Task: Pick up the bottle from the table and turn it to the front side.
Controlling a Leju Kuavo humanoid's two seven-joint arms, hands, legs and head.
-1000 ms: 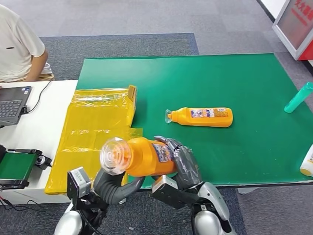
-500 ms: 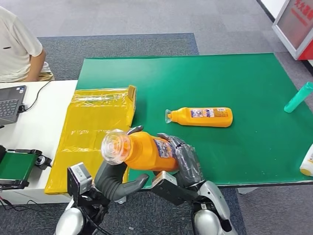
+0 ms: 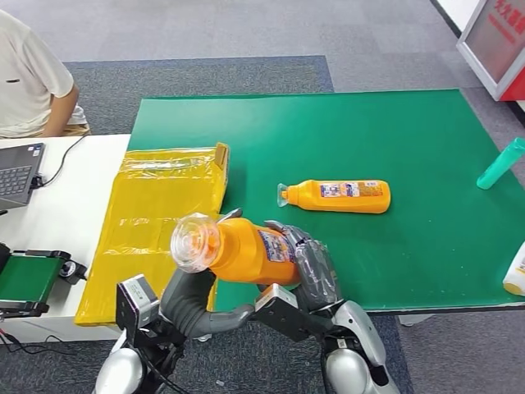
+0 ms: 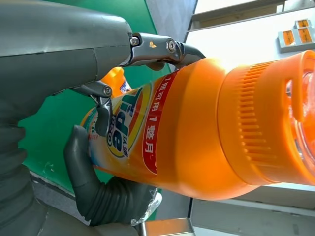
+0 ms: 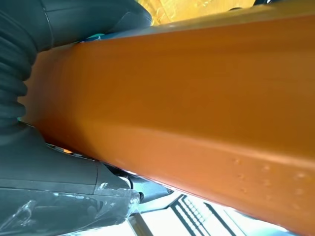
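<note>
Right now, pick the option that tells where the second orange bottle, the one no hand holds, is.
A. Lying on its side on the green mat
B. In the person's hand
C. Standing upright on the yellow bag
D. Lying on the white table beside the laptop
A: the second orange bottle lies flat on the green mat, cap toward the yellow bag, apart from the held bottle.
</note>
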